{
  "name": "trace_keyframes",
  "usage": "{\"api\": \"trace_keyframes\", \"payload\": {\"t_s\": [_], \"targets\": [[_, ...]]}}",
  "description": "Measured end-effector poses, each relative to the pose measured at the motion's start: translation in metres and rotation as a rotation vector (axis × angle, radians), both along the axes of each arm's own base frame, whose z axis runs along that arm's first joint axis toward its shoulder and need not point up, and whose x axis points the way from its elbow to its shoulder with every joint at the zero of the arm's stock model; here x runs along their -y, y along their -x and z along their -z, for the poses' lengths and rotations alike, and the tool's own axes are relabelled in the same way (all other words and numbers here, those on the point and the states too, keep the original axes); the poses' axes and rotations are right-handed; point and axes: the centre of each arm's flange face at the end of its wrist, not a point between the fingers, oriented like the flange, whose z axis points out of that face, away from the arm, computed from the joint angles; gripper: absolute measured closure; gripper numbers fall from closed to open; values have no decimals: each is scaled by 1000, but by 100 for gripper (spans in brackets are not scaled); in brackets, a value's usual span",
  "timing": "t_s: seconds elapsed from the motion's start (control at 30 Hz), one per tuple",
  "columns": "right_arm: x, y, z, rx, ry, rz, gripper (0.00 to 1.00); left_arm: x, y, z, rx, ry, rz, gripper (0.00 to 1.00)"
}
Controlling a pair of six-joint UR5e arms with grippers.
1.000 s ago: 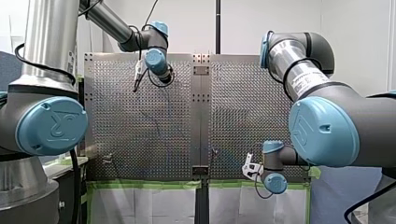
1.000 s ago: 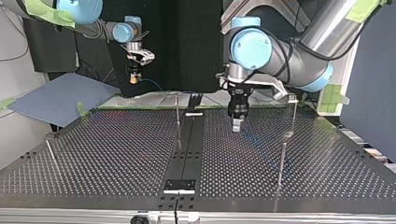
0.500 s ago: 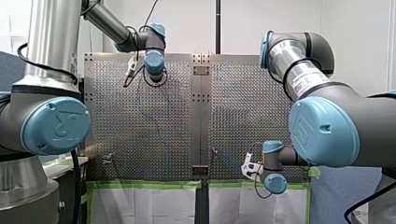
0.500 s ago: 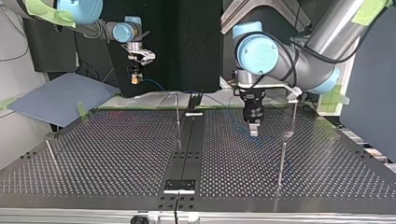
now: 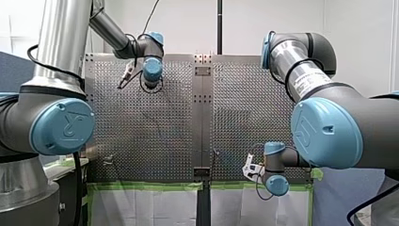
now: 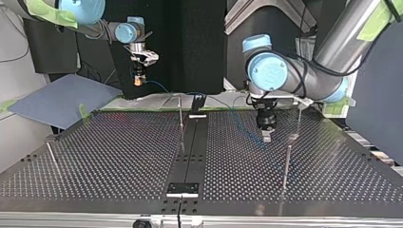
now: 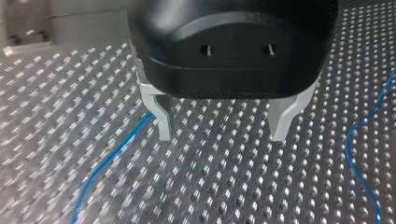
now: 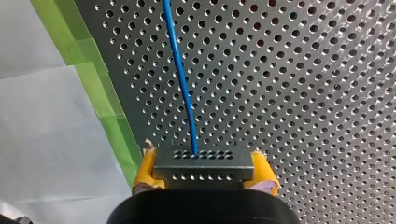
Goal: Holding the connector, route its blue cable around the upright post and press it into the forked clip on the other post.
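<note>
In the right wrist view my right gripper (image 8: pixel 204 179) is shut on a grey connector (image 8: pixel 203 163), held between its yellow pads (image 8: pixel 144 170). A blue cable (image 8: pixel 180 70) runs from the connector out over the perforated table (image 8: pixel 303 93). At the top view's left, my right gripper (image 6: pixel 138 80) holds the connector above the table's far edge, and the cable (image 6: pixel 156 86) droops toward the table. My left gripper (image 7: pixel 222 135) hangs open just above the plate, its metal fingers (image 7: pixel 161 116) empty and slack cable (image 7: pixel 112 158) lying beside them. In the top view it (image 6: pixel 266 137) stands between a thin post (image 6: pixel 180 114) and two posts (image 6: pixel 286 164).
Another thin post (image 6: pixel 299 116) rises behind the near one at the top view's right, and a leaning pin (image 6: pixel 51 156) stands at its left. A dark centre strip (image 6: pixel 190 152) divides the table. A blue-grey sheet (image 6: pixel 62 97) lies beyond the far left corner. Green tape (image 8: pixel 100 93) edges the plate.
My left arm has swung toward the top view's right, carrying its open gripper closer to the two posts there. My right gripper has kept its place and its hold.
</note>
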Motion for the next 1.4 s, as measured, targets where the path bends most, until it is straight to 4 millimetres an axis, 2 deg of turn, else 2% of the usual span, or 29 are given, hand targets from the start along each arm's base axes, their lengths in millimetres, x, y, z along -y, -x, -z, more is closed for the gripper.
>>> {"api": "trace_keyframes", "payload": {"t_s": [0.13,0.3,0.4,0.63,0.77,1.07,1.4], "targets": [[0,0,0,-1,0,0,100,7,-6,8,-8,-34,33,0],[0,0,0,-1,-1,0,100,10,-6,4,-2,-63,47,0],[0,0,0,-1,-1,0,100,9,-5,-4,20,-60,44,0],[-1,0,1,-2,-1,-1,100,5,4,-35,101,-20,37,0],[-1,0,1,-2,-1,-1,100,4,5,-39,111,-12,38,0],[-1,0,1,-1,-2,-1,100,4,4,-37,106,-9,38,0],[-1,0,1,-1,-2,-1,100,11,-3,-13,56,-32,53,0]]}}
